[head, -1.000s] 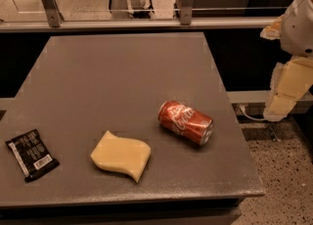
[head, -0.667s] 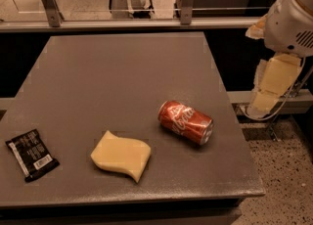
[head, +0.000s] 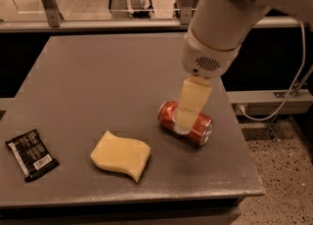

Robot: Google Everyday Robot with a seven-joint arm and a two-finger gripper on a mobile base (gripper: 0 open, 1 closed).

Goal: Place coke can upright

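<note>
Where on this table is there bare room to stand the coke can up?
The back half of the table, beyond the yellow sponge and the coke can, is bare. A smaller gap lies between the black packet and the sponge. Front right is crowded: the end effector hangs over the can lying on its side.

A grey table (head: 88, 72) fills most of the frame under warm, dim light. Speckled floor (head: 281, 180) shows at lower right, with a white cable (head: 302, 53) hanging above it. A pale rail (head: 98, 24) with metal posts (head: 48, 1) crosses the top, perhaps holding glass. The gripper (head: 184, 121) hangs right of centre.
</note>
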